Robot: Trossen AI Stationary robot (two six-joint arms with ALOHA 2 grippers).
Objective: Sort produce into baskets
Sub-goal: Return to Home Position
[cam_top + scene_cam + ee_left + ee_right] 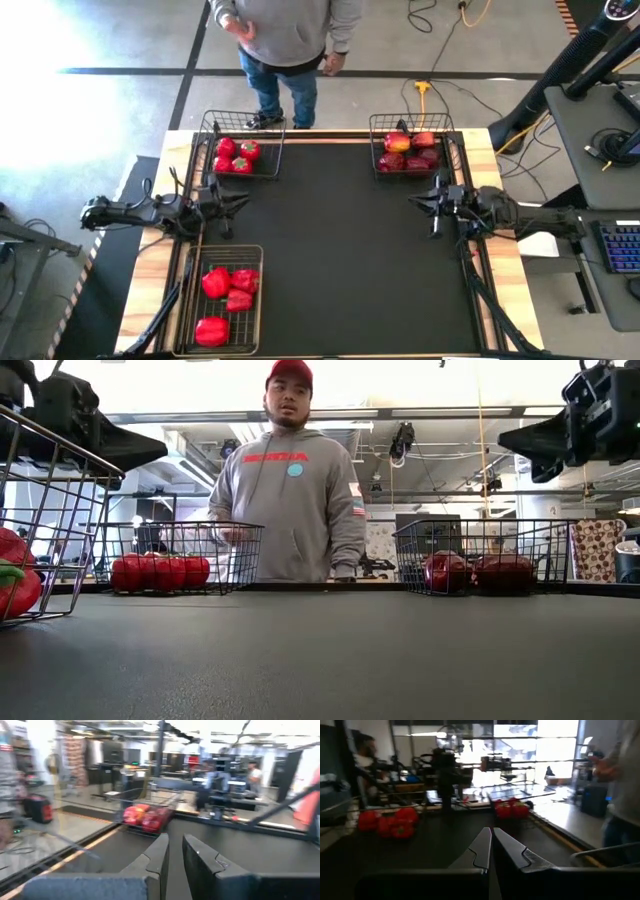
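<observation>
Sort looks finished, with no produce seen loose on the mat [340, 250]. Step in hand judged as the retreat to home.

- Tomatoes [236, 155]: about four, in a small basket [279, 150] near the left gripper [232, 205], on its far-edge side.
- Bell peppers [225, 295]: about four, in the long basket [262, 300], near the same gripper on the opposite side, toward the table's front edge.
- Apples [410, 152]: roughly five, dark red with one yellowish, in the other small basket [375, 135], just beside the right gripper [418, 200] on its far-edge side.

Left gripper raised off the mat, fingers [155, 855] all but together with a thin slit between, holding nothing. Right gripper also raised, fingers [479, 847] together and empty. Both point inward across the mat, well apart from each other.

Next move probably just calls for parking both arms — keep height over the basket rims and don't clip the wire.

Person [285, 35] standing at the far edge beyond both grippers, so hold the swing inside the table.
</observation>
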